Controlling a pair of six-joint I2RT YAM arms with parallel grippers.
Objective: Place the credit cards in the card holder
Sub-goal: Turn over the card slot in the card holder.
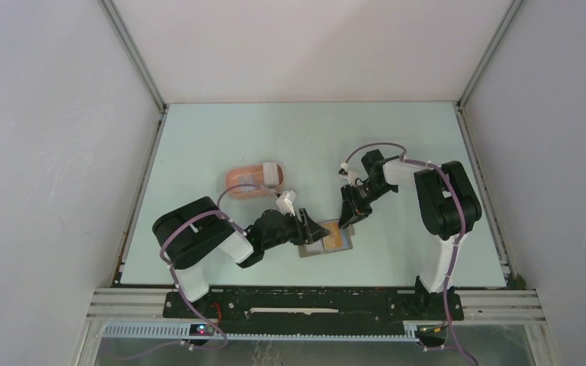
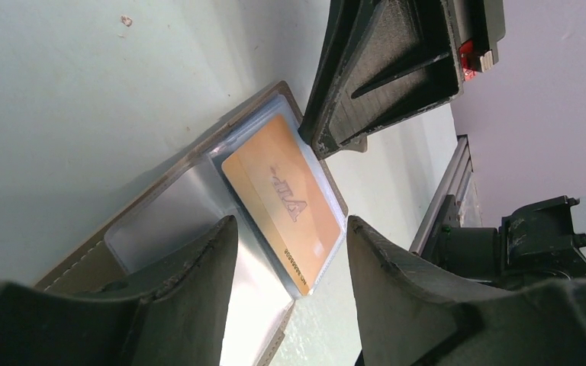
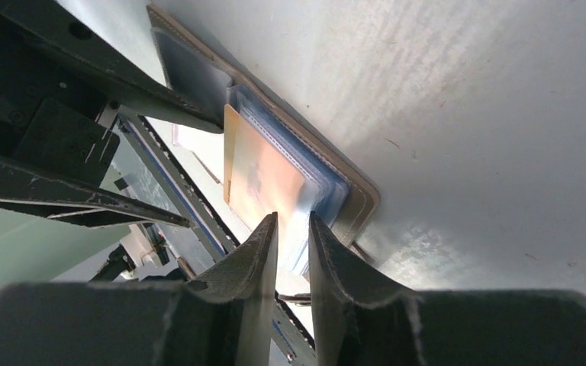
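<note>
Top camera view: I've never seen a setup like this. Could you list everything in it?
Table: one, pale green, under everything.
Tray: one, salmon-pink, left of centre; whitish item at its right end, too small to identify.
Wallet: one, grey with clear sleeves, open, near front centre.
Credit card: one, orange, at the wallet's sleeves.
Arms: two, black and white, near edge.
Left end effector: one, black, open over the wallet.
Right end effector: one, black, slightly parted at the card.

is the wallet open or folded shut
Open: the wallet lies spread flat on the table, clear sleeves exposed, orange card visible.
</note>
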